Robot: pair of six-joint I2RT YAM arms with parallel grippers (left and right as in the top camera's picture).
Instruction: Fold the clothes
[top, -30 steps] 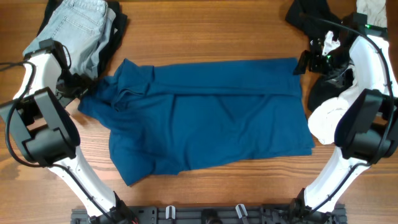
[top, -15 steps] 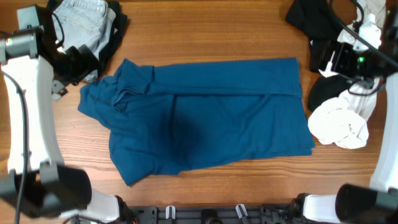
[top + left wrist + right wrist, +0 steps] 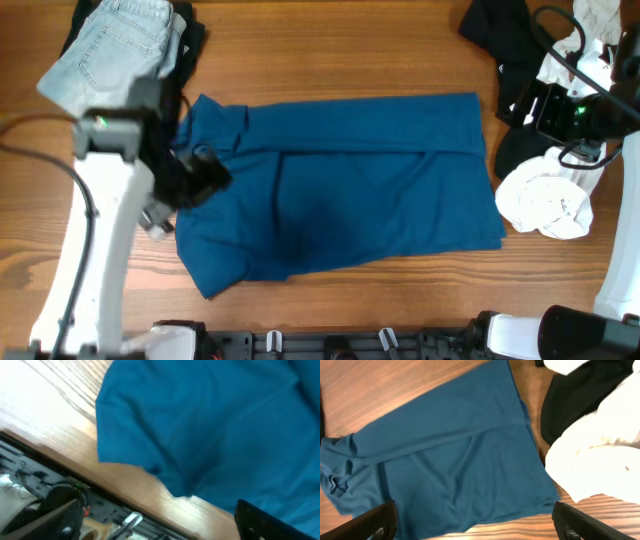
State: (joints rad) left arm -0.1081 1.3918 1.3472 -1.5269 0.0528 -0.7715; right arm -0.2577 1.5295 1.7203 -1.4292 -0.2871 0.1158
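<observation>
**Left gripper**: the fingers are seen spread wide at the two lower corners of the left wrist view, and nothing is held between them. The gripper is positioned over the left portion of the blue shirt, close to the bunched collar. The fabric is not touched. In the left wrist view, the near left corner of the shirt is shown lying on the wooden table.

**Right gripper**: the fingers are likewise set well apart, and nothing is gripped. The gripper is held off the right edge of the shirt, beside its far right corner and clear of the fabric.

**Blue shirt**: the garment is spread on the table between the two arms, with its long side running left to right. A strip along the far edge is folded over onto the body. The left end is rumpled, and the right edge is straight.

**Other items, located from the shirt:**
- Light jeans, laid over dark cloth, are placed beyond the far left corner.
- A crumpled white garment is placed just beside the right edge.
- A black cloth is partly covered by the white garment, on its far side.
- A second black garment is placed beyond the far right corner
</observation>
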